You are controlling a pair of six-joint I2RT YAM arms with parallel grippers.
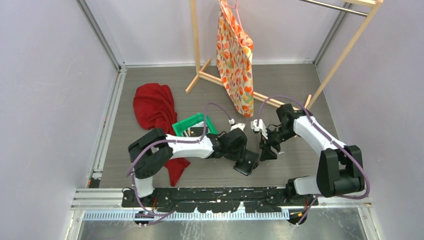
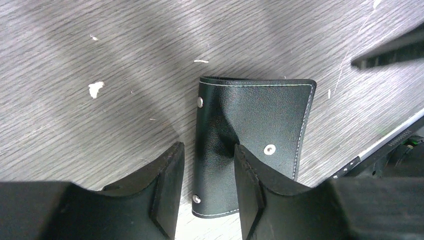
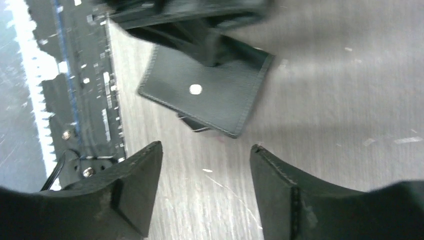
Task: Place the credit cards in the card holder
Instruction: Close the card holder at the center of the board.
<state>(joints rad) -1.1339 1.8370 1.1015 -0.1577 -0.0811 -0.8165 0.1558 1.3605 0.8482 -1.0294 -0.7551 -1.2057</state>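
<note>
- left gripper (image 2: 207, 150): jaws parted, clamped on nothing. Lowered over the studded edge of the holder, one finger (image 2: 167, 185) above bare worktop (image 2: 100, 50), the other (image 2: 250, 190) overlapping the black cover. Contact with the cover not discernible.
- holder (image 2: 255, 125): black, pale-stitched, folded shut, flat on the worktop. Directly beneath and ahead of the left gripper, just ahead of the right gripper. Small dark piece showing under its near edge in the right wrist view, nature unclear.
- right gripper (image 3: 206, 147): jaws wide apart, empty, hovering over bare worktop just short of the holder, facing the left gripper across it.
- green tray (image 1: 192, 125): left of both grippers, behind the left arm. Contents too small to tell.
- red cloth (image 1: 155, 107): beyond the tray, partly under the left arm.
- patterned bag (image 1: 235, 60): hanging from a wooden rack (image 1: 196, 50), far beyond both grippers.
</note>
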